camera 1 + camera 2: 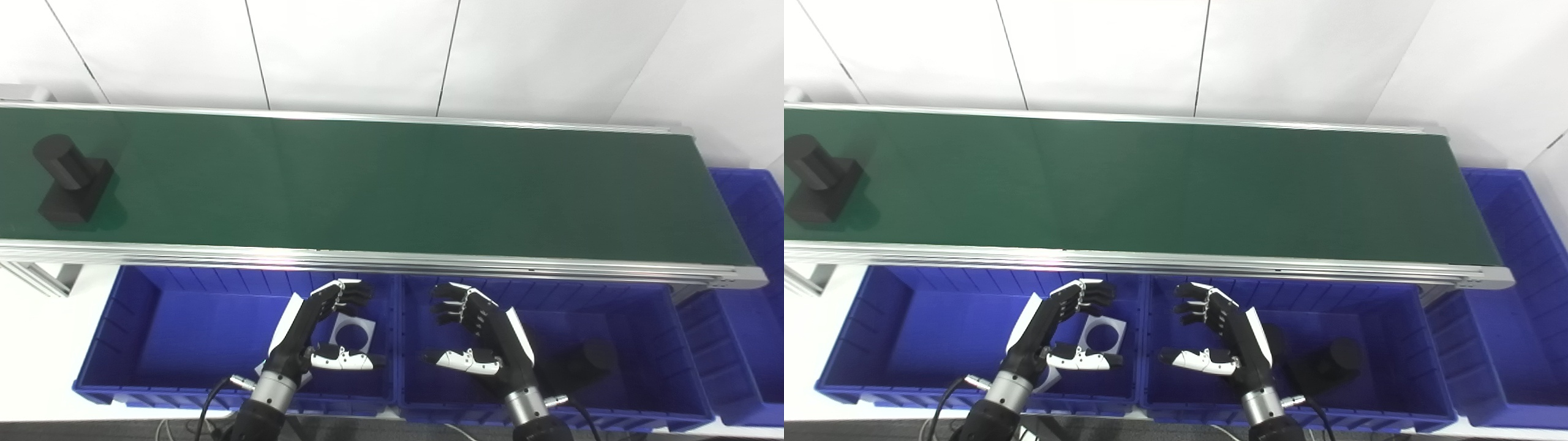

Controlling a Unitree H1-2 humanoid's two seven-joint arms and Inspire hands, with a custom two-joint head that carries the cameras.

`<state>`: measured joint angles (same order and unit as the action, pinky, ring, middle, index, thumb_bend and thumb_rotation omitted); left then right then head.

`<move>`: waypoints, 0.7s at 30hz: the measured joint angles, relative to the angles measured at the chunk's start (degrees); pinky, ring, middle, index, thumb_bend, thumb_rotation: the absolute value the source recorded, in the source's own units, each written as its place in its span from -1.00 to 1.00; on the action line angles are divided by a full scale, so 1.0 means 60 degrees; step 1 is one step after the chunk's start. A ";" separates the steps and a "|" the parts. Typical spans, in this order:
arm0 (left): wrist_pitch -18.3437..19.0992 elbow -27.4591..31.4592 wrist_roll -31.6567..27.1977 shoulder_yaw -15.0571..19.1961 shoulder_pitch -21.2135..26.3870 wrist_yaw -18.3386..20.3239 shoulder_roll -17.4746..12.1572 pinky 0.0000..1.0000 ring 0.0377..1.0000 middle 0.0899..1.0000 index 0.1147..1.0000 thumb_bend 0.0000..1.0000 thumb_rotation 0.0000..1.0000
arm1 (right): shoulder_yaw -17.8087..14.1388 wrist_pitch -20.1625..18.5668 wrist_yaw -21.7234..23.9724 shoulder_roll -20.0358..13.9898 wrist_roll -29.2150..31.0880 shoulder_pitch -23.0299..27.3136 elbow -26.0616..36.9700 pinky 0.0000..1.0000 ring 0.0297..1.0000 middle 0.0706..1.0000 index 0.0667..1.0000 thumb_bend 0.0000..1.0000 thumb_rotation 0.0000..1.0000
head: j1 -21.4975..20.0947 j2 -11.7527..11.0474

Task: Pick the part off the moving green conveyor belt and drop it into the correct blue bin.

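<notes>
We see the black part at the belt's far left end. Below the belt, our left hand and right hand hover over the bins, fingers apart, holding nothing.

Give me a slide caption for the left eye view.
Black part rides the green belt; both hands wait open over blue bins.

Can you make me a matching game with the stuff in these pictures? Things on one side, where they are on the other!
Things:
1. black part
2. white square piece
3. dark cylinder part
4. left hand

Places:
A. in the bin under the right hand
B. on the green belt, far left
C. over the left bin, open
D. lying in the left bin

Pairs: 1-B, 2-D, 3-A, 4-C
</notes>
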<state>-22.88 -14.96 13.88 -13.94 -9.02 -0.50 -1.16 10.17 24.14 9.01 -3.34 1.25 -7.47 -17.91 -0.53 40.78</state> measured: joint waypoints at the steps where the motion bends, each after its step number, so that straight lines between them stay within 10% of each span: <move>1: 0.0000 0.0000 -0.0066 0.0009 0.0000 0.0002 0.0026 0.19 0.33 0.34 0.28 0.64 -1.00 | -0.0026 0.0000 0.0016 0.0000 0.0000 -0.0010 0.0000 0.20 0.31 0.45 0.37 0.66 -0.67 | 0.0000 0.0000; 21: 0.0112 0.0307 -0.0561 0.0138 -0.0003 0.0311 0.0044 0.22 0.31 0.30 0.25 0.65 -1.00 | -0.0081 0.0000 0.0006 0.0004 -0.0217 -0.0163 0.0082 0.20 0.31 0.43 0.36 0.66 -0.68 | 0.0029 0.0088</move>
<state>-22.21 -13.12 10.51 -13.11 -9.03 1.36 -0.89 9.68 24.14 9.05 -3.32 -0.06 -8.45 -17.42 -0.35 41.31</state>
